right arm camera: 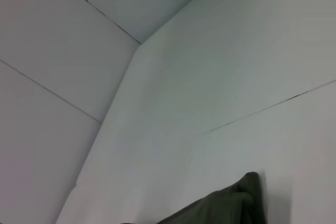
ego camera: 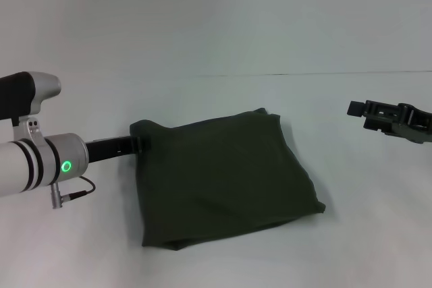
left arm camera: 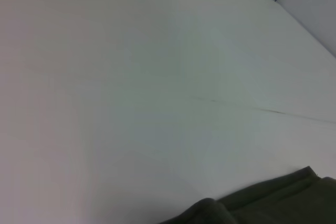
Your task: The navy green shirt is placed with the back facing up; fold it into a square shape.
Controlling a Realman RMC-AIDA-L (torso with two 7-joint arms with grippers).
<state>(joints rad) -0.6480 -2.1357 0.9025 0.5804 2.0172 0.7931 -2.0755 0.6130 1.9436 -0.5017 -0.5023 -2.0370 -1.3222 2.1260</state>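
The navy green shirt [ego camera: 223, 173] lies folded into a rough square in the middle of the white table, plain side up, with no lettering showing. My left gripper [ego camera: 135, 144] reaches in low from the left and meets the shirt's far left corner, where the cloth is slightly bunched. A strip of the shirt [left arm camera: 273, 203] shows in the left wrist view. My right gripper [ego camera: 356, 108] hovers off to the right, well apart from the shirt and above the table. One corner of the shirt [right arm camera: 226, 208] appears in the right wrist view.
The white table [ego camera: 216, 45] stretches around the shirt on all sides, with a thin dark seam [ego camera: 351, 73] running across it behind the shirt. A cable [ego camera: 77, 190] loops under my left wrist.
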